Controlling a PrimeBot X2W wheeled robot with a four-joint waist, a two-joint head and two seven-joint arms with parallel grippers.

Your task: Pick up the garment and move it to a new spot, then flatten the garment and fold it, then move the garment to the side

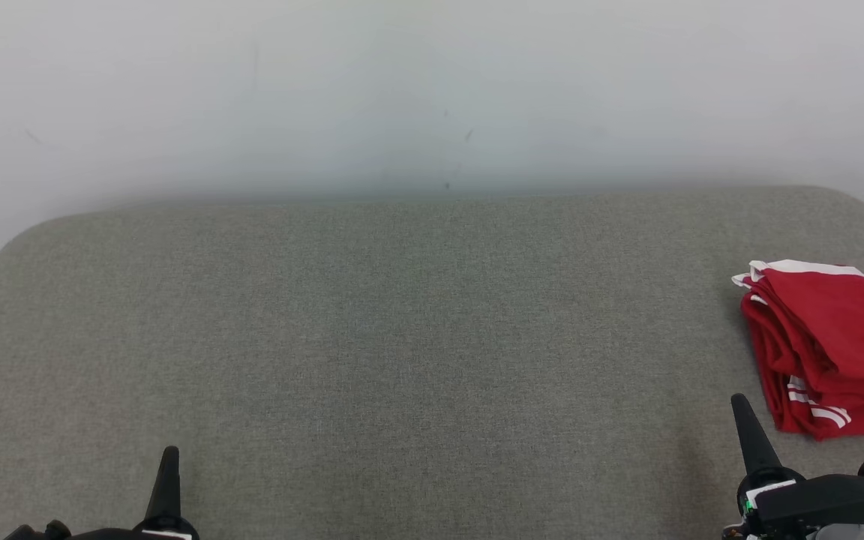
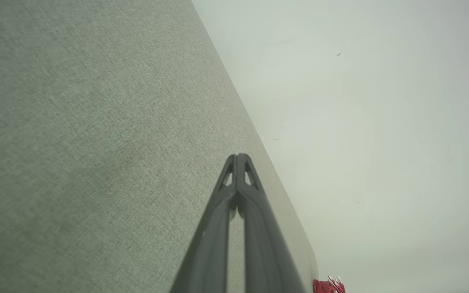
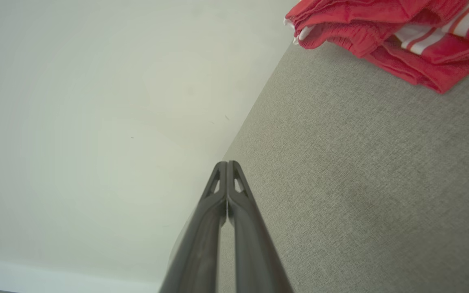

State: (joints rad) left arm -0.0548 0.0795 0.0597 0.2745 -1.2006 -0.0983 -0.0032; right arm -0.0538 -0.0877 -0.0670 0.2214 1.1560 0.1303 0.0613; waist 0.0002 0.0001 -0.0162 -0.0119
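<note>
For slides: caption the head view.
Folded red garment far right on grey surface; left gripper and right gripper shut.

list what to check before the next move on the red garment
1. red garment in sight, on the right of the table: ok
2. garment wholly on the table: cannot tell, the head view's edge cuts it off
3. left gripper empty: ok, shut on nothing
4. right gripper empty: ok
5. jaws open for a grasp: not ok, both shut
6. garment spread flat: not ok, it lies in layers
</note>
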